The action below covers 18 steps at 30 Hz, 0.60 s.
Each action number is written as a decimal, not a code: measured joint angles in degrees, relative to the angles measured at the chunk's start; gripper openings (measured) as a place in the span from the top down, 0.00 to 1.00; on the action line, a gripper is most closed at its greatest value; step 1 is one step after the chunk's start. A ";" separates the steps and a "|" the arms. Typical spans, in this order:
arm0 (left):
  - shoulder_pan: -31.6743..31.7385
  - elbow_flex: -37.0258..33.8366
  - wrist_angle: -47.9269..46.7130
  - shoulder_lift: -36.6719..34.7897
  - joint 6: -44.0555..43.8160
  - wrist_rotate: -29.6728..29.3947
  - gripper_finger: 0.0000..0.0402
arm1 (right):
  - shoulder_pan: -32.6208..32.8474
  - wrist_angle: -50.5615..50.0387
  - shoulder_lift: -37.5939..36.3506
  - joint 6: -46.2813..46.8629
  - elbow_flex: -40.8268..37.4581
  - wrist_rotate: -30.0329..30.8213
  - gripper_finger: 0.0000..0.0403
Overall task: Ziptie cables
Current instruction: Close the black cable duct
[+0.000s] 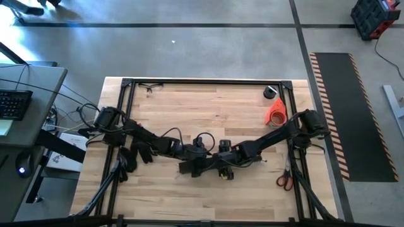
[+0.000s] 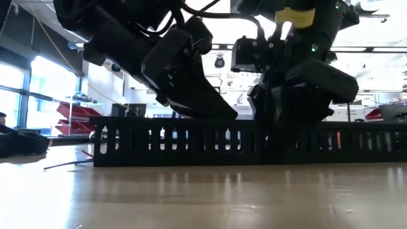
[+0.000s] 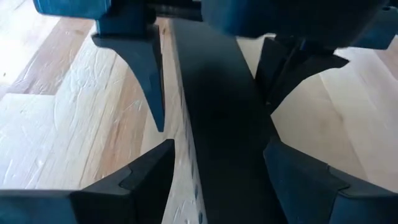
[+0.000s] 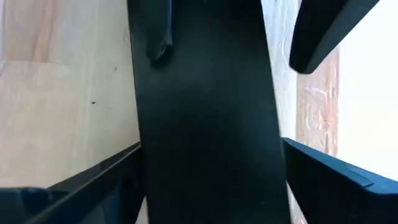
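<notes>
A long black slotted channel [image 2: 254, 143] lies on the wooden table, across its middle. Both arms meet over it. My left gripper [image 3: 219, 149] is open, one finger on either side of the channel's flat top [image 3: 217, 106]. My right gripper [image 4: 211, 149] faces it from the other side, also open and astride the same channel [image 4: 205, 93]. In the high view the two grippers [image 1: 201, 161] [image 1: 222, 165] stand close together. A small tangle of thin dark wires [image 1: 150, 86], possibly the cables, lies at the table's far left corner.
An orange roll [image 1: 276, 113] and a small black roll [image 1: 270, 93] sit at the far right. Red-handled scissors [image 1: 284, 181] lie near the right edge. A black frame [image 1: 208, 81] borders the table. Dark items [image 1: 136, 154] lie beside the left arm.
</notes>
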 joint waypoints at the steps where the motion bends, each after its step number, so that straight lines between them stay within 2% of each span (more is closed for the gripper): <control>1: 0.00 0.00 -0.19 -0.16 0.03 0.02 0.43 | -0.08 0.09 0.35 0.07 0.02 -0.28 0.21; 8: -0.02 -0.11 -0.07 -1.03 1.76 0.34 0.43 | -0.11 -0.02 0.99 -0.74 0.33 -0.25 0.35; 12: -0.12 -0.25 -2.09 -2.95 3.30 0.31 0.43 | -0.10 -0.17 1.01 -0.98 0.46 0.26 0.36; 18: -0.50 -0.28 -5.63 -9.59 3.87 -1.83 0.43 | -0.11 -0.39 -1.00 -0.93 0.46 1.57 0.36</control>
